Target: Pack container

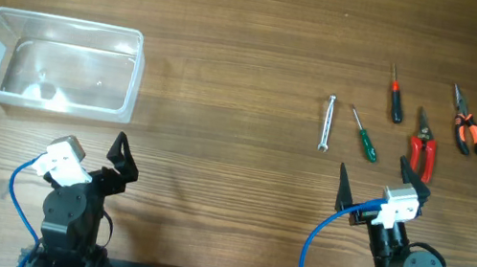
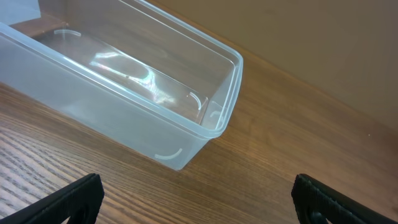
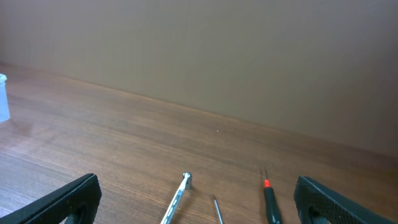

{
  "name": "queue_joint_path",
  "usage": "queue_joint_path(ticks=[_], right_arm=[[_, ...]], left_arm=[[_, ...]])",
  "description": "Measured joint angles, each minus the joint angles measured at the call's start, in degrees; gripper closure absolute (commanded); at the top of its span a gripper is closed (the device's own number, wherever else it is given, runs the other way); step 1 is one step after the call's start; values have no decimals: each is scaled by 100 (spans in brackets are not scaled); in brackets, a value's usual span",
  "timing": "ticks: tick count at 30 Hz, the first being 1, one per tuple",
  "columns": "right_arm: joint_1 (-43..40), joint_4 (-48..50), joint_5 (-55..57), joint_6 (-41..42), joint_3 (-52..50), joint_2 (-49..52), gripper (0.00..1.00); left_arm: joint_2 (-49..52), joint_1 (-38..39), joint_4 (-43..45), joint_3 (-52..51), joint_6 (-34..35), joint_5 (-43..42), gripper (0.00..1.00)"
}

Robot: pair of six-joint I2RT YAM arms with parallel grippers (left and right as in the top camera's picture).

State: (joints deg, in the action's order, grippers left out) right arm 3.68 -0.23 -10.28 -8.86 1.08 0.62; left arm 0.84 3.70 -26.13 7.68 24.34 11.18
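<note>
The clear plastic container (image 1: pixel 56 62) stands empty at the table's left; it also shows in the left wrist view (image 2: pixel 130 93). Small tools lie at the right: a silver wrench (image 1: pixel 327 122), a green-handled screwdriver (image 1: pixel 364 135), a red-and-black screwdriver (image 1: pixel 396 94), red-handled pliers (image 1: pixel 423 149) and orange-and-black pliers (image 1: pixel 465 123). My left gripper (image 1: pixel 119 160) is open and empty just in front of the container. My right gripper (image 1: pixel 373 180) is open and empty just in front of the tools. The right wrist view shows the wrench (image 3: pixel 177 198) and the red-and-black screwdriver (image 3: pixel 270 199).
The wooden table (image 1: pixel 243 47) spreads between container and tools. A plain brown wall (image 3: pixel 199 50) rises behind the table's far edge. Blue cables loop beside both arm bases at the front edge.
</note>
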Motion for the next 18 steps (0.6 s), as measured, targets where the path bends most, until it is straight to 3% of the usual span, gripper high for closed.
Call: queue_joint_path(ticks=[18], right_arm=[[0,0,0,0,0,31,0]], left_arm=[[83,0,0,0,0,0,0]])
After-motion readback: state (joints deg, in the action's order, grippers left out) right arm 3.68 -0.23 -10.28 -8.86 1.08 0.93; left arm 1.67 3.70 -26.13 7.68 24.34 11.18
